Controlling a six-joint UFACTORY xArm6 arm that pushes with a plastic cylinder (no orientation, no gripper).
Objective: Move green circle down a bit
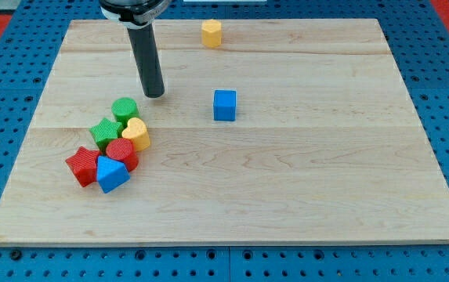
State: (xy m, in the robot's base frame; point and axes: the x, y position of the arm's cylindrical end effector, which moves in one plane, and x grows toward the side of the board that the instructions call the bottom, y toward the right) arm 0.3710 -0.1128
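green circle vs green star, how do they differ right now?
Shape: the green circle is a round cylinder, the green star has points. Place: the circle sits toward the view's top of the cluster, nearest my tip; the star lies below and to its left. Neighbours: the star lies against the red circle, the circle does not. Both are green, touch each other, and lie beside the yellow heart.

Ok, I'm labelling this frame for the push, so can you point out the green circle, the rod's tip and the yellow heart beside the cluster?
green circle (124,108), camera view, on its top face.
my tip (154,95), camera view, at the rod's very end.
yellow heart (135,131), camera view, on its top face.
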